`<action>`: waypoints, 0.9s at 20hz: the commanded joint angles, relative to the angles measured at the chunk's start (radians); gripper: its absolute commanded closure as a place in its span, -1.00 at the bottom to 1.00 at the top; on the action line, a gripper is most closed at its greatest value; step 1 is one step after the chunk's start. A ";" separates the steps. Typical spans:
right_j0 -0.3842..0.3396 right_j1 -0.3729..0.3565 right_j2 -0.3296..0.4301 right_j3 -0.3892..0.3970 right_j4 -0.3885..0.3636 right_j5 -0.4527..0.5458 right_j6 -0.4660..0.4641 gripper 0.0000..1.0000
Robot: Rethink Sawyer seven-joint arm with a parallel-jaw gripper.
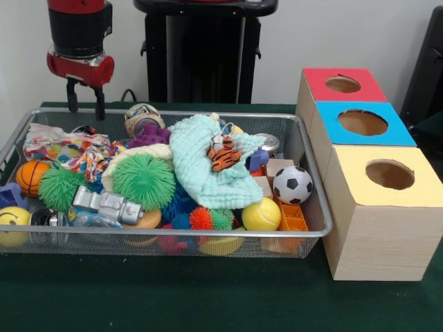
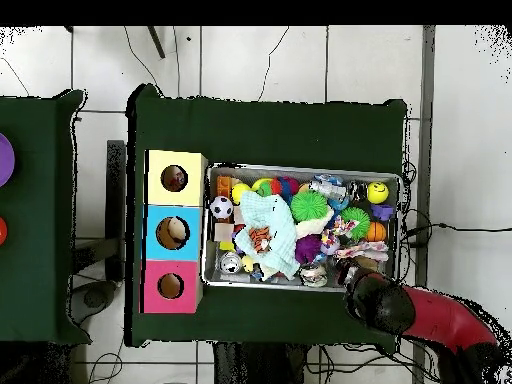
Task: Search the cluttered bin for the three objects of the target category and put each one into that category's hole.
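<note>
Nearest you, the yellow-topped box's hole (image 1: 390, 174) looks empty. The dotted fabric pieces (image 1: 64, 150) lie bunched at the far left of the bin (image 1: 173, 235); judge them light, limp and snag-prone, so pinch a raised fold. Beyond, the tool (image 1: 86, 104) hangs parted, holding nothing.

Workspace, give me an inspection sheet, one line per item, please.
Surface: table under dark green cloth.
Job's things: wire basket full of toys; dotted fabric pieces bunched in one corner under the claw; yellow-topped box, its hole unobstructed.
Clutter: mint cloth, spiky green ball, soccer ball, small basketball, yellow smiley ball; blue-topped box and red-topped box beside the yellow one.
Claw: claw open, hovering over the basket's corner, holding nothing.
Cables: several on the floor around the table.
Surroundings: tiled floor, second green table.
</note>
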 commanded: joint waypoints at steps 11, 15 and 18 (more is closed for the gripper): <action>-0.002 -0.052 0.159 -0.060 0.098 0.113 -0.036 -1.00; 0.007 -0.043 0.173 -0.087 0.115 0.141 -0.048 -1.00; 0.017 -0.013 0.169 -0.122 0.106 0.124 -0.046 -1.00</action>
